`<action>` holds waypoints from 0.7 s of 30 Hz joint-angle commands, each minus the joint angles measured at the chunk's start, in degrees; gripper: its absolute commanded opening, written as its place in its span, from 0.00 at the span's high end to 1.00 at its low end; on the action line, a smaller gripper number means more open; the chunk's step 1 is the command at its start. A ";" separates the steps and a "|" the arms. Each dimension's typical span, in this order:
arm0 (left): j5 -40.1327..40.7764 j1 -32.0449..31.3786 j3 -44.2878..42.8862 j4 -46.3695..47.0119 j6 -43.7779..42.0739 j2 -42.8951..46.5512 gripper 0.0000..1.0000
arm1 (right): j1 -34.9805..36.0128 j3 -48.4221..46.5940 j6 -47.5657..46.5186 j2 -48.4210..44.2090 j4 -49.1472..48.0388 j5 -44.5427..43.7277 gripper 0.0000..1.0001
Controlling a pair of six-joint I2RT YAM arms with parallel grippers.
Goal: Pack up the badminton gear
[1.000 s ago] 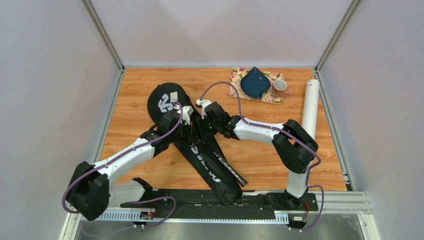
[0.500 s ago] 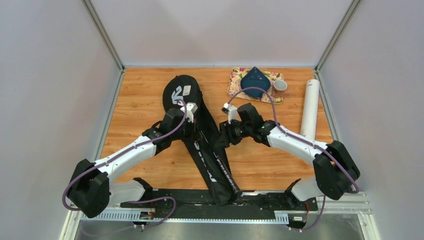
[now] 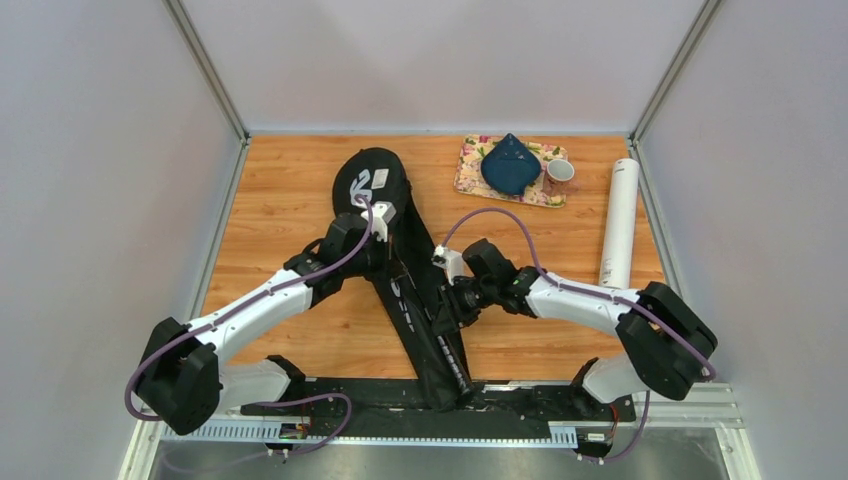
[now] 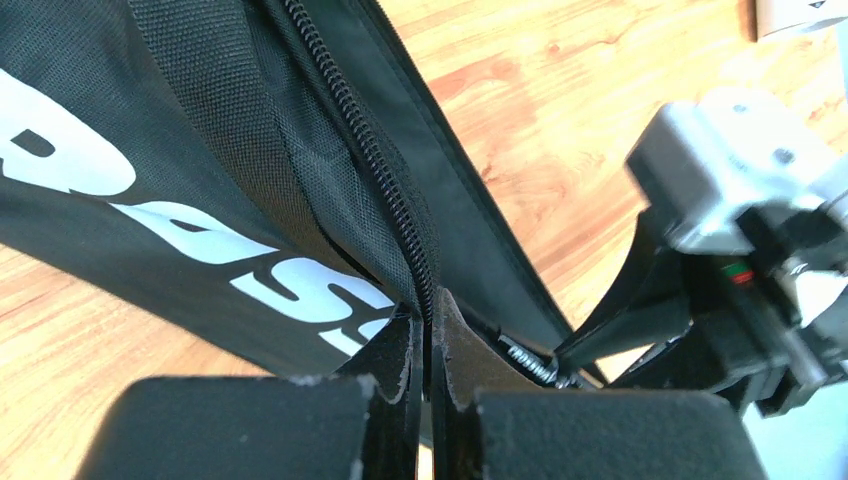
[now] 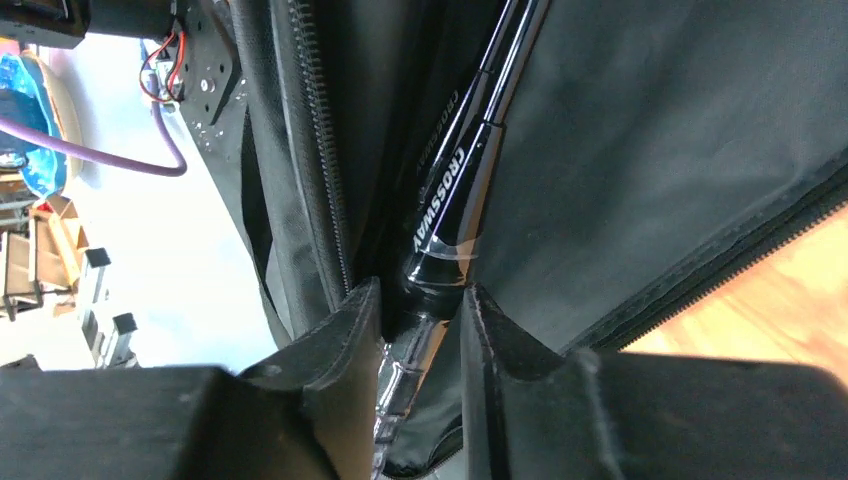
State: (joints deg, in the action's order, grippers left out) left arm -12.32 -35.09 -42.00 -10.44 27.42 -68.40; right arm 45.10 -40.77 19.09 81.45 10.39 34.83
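Overhead view, lower left: left arm angled up and right toward frame centre, ending with the left gripper down on the racket cover. Shut tight on the cover's zipper edge. Left wrist view, lower centre: fingertips pressed together with the black fabric pinched between them. Above them, the zipper running up toward the top edge, with white lettering on the cover at left.

Centre of the overhead view: the cover, long and black. Rounded head at upper centre, narrow end slanting down and right to the bottom edge between the 2 arm bases. Flat on the wooden table.

Just right of centre: right gripper on the cover's lower half, its arm coming in from lower right. Right wrist view, lower centre: 2 fingers set narrowly apart and closed on a racket. Only a glossy black stretch marked "CROSSWAY" showing, where shaft meets handle. Lies inside the opened cover, with black fabric on both sides and a zipper line just left of it.

Farther right in the overhead view, upper area: floral tray carrying a blue cloth, and a small cup at the tray's right end.

Far right: white tube lying lengthwise along the table's right edge, well apart from the cover and from both grippers.
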 commanded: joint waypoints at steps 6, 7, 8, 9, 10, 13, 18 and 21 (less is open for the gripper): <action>-6.22 0.11 -0.64 10.17 6.93 -0.15 1.00 | 4.38 -2.20 11.66 4.06 -13.73 -17.92 1.00; -6.49 0.11 -0.02 11.65 7.38 -0.33 1.00 | 4.64 -2.38 12.28 5.81 -14.34 -18.13 1.00; -6.75 0.11 -0.01 11.84 7.56 -0.42 1.00 | 4.82 -3.34 12.11 6.09 -14.09 -18.04 0.93; -6.93 0.11 -0.01 11.58 7.21 -0.42 1.00 | 5.08 -3.52 11.59 6.00 -13.56 -18.22 0.83; -6.67 0.11 -0.45 10.97 6.77 -0.33 1.00 | 5.17 -3.52 9.67 4.26 -11.82 -17.87 0.77; -4.65 0.11 -1.07 8.24 4.23 0.99 1.00 | 2.99 -3.26 6.67 -0.93 -5.76 -16.65 0.53; -3.33 0.20 -2.21 5.69 1.24 1.87 1.00 | -1.76 -4.67 4.81 -9.19 1.20 -11.28 0.46; -2.98 0.20 -2.74 4.73 0.62 2.04 1.00 | -5.19 -4.66 6.39 -13.68 0.86 -9.77 0.42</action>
State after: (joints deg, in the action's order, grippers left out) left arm -14.48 -34.74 -41.54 -8.23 30.44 -69.08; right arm 42.74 -42.98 25.69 73.60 9.87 22.98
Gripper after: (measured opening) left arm 0.023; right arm 0.555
